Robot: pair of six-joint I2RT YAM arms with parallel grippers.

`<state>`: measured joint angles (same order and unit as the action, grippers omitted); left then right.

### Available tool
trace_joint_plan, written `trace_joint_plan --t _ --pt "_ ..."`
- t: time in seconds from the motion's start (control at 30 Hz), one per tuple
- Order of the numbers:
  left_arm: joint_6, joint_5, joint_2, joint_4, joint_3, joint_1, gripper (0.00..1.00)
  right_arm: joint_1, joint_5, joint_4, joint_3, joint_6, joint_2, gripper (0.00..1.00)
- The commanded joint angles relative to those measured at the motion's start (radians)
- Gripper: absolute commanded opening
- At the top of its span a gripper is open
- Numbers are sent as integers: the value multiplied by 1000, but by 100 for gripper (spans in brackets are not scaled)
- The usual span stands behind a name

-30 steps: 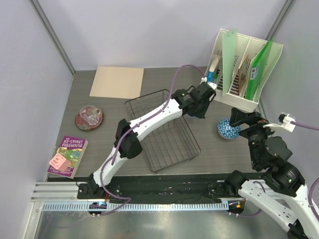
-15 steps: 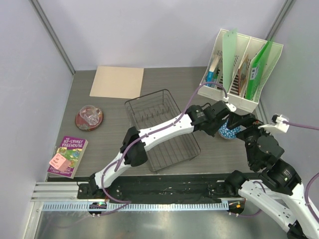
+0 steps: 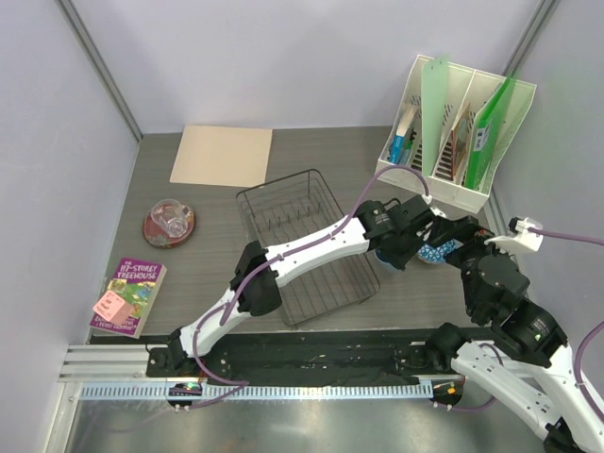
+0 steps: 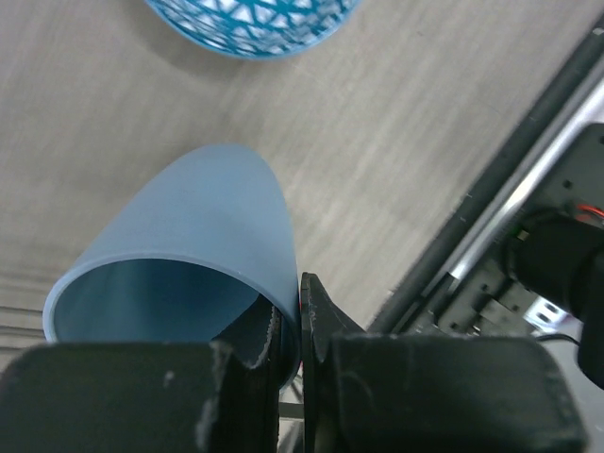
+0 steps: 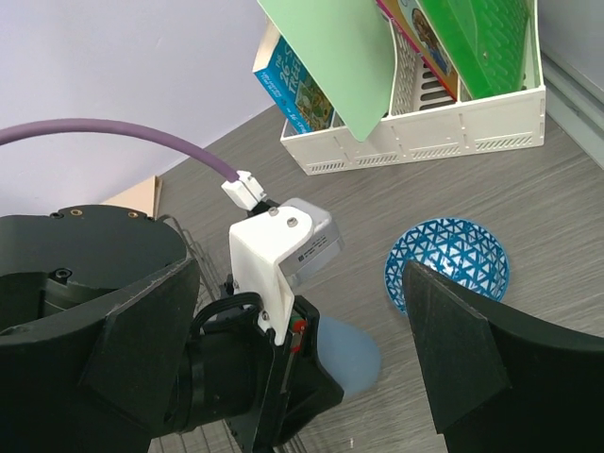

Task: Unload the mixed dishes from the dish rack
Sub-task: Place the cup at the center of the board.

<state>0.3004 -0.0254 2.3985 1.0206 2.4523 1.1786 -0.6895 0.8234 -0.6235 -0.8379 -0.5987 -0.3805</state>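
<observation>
The dish rack sits mid-way across the table. Between it and the table's right edge, my left gripper is clamped on the rim of the blue cup. The cup's length points away from the fingers, toward the patterned bowl just beyond. My right gripper hangs above, fingers spread wide.

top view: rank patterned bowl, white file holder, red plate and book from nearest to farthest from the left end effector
Measured from the left end effector:
1. blue-and-white bowl, right beside it on its right.
2. white file holder, behind it at the back right.
3. dark red plate, far across on the left side.
4. book, at the near left edge.
</observation>
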Motion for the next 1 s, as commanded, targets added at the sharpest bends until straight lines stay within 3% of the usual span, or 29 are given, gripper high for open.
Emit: trace_joint_plan --t 0.0,0.27,0.53,0.6,0.63,0.73,0.83,0.97 --pt "37 -125 36 84 40 35 0 -5 9 70 -50 -58 -26 96" --pt "3 -47 103 154 68 70 0 -7 103 68 -105 -43 15 96" --pt "-14 18 148 167 65 84 0 -5 94 68 -104 -32 25 96" --pt "-14 36 143 159 63 84 11 -7 89 68 -102 -32 23 96" --pt "-14 57 133 151 57 84 29 -7 89 67 -102 -30 25 96" --pt "-17 88 90 118 25 84 51 -7 88 67 -102 -30 25 96" --pt "-18 117 56 99 13 85 66 -7 85 67 -104 -27 23 96" --pt "-17 145 24 70 14 84 75 -7 83 65 -104 -26 26 96"
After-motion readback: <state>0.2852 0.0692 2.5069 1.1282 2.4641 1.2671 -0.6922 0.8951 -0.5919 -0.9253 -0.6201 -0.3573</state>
